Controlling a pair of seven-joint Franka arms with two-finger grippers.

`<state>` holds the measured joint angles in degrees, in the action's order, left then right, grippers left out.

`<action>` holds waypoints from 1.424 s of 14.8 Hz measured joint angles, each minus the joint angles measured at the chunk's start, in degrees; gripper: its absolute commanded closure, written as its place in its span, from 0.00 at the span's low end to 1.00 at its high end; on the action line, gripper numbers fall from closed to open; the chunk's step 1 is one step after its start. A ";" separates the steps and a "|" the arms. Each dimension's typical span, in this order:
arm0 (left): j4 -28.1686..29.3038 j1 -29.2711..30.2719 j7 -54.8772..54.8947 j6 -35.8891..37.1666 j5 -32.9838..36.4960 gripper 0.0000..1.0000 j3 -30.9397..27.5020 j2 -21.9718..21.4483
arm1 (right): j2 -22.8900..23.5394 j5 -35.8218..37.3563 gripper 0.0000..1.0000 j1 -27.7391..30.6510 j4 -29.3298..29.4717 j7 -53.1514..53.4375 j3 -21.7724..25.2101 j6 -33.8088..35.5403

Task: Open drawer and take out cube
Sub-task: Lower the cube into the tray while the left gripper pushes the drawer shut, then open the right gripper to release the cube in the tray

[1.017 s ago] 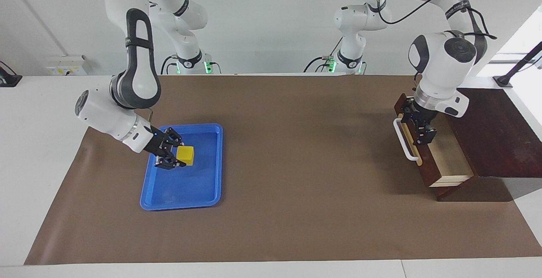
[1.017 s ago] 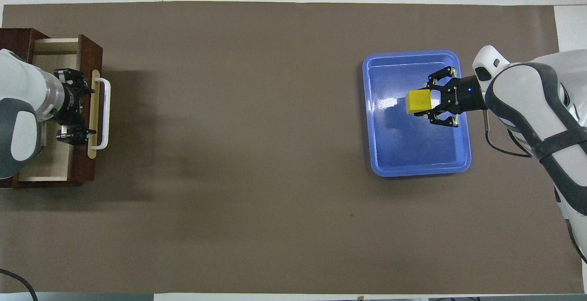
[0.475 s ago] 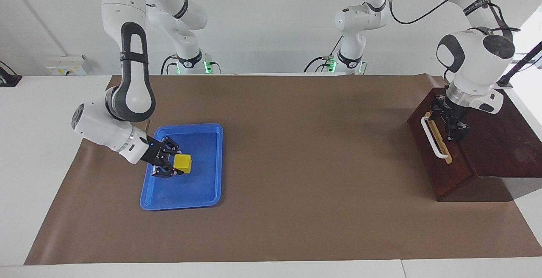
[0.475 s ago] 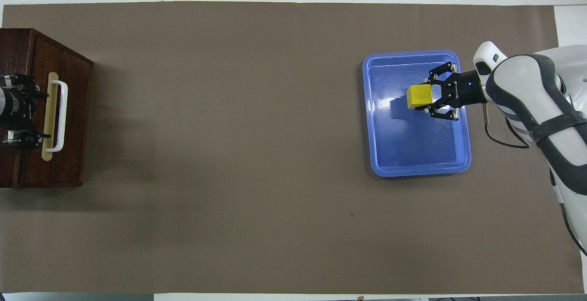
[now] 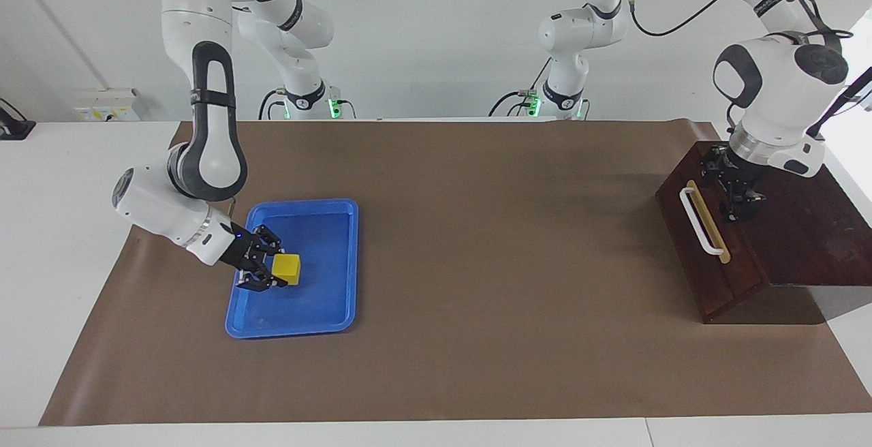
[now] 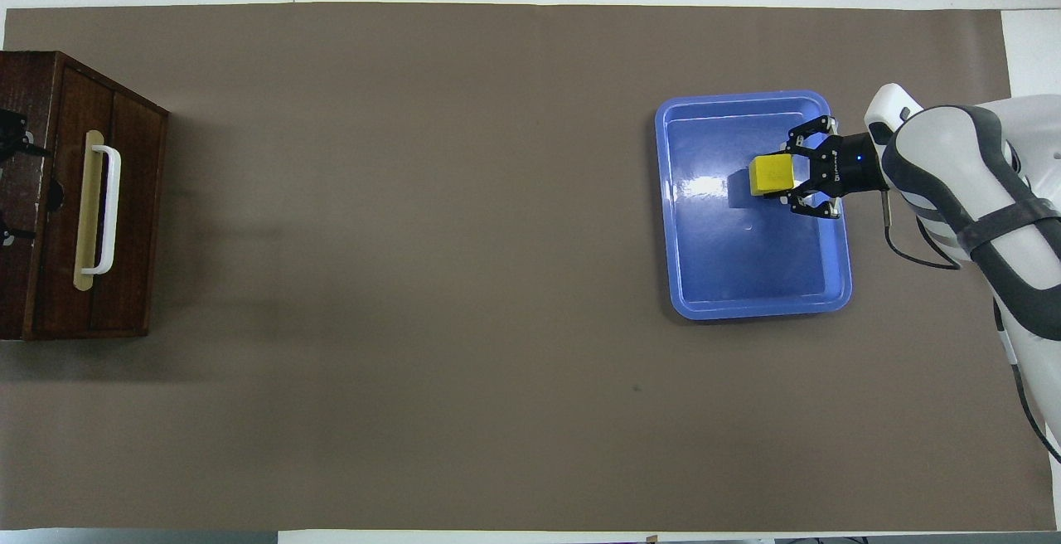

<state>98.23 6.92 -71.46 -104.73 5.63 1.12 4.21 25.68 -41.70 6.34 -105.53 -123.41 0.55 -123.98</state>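
Drawer [image 5: 705, 242]: shut, its front flush with the dark wooden box [image 5: 804, 229] at the left arm's end of the worktop [image 5: 477, 229]. The white bar handle [image 5: 696, 221] on its brass strip is untouched.

Left end effector [image 5: 739, 198]: positioned over the top of the box, just above the drawer front, fingers spread apart with nothing between them. In the overhead view only its tips show at the frame edge, over the box top.

Cube [image 5: 287, 268]: bright yellow, clamped between the fingers of the right end effector [image 5: 269, 271] — the grip is on two opposing faces. The cube sits low inside the blue tray [image 5: 340, 311], over the part of the tray floor toward the right arm's end of the worktop. Whether its underside touches the tray floor cannot be determined from either view; the overhead view shows a shadow on the floor beside it.

Right arm: reaches down at a slant from its base to the tray, wrist lying low over the tray's rim.

Tray: lies flat on the brown mat [image 6: 414, 279] at the right arm's end of the worktop — well apart from the box.
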 measured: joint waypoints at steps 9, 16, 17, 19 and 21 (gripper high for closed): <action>-3.29 -6.62 40.83 12.22 -2.91 0.00 1.41 -3.81 | 0.58 -0.05 0.00 0.09 -1.06 -2.04 -0.14 -1.09; -3.91 -6.47 56.51 17.93 -3.41 0.00 3.81 -3.84 | -0.25 -1.38 0.00 0.25 0.33 2.00 -0.03 2.50; -4.48 -6.47 58.05 18.32 -4.00 0.00 4.14 -3.87 | -0.85 -1.38 0.00 0.26 0.83 4.52 -0.03 2.92; -6.10 -6.47 60.05 18.26 -6.00 0.00 4.39 -3.94 | -2.97 -1.36 0.00 0.26 1.45 10.44 -0.03 4.08; -6.24 -6.44 61.21 18.23 -6.56 0.00 4.40 -3.97 | -5.92 -0.37 0.00 0.23 1.74 17.69 -0.04 6.27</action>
<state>91.99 0.47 -10.25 -86.50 -0.93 5.52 0.24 19.75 -42.07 6.56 -103.79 -105.72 0.51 -117.71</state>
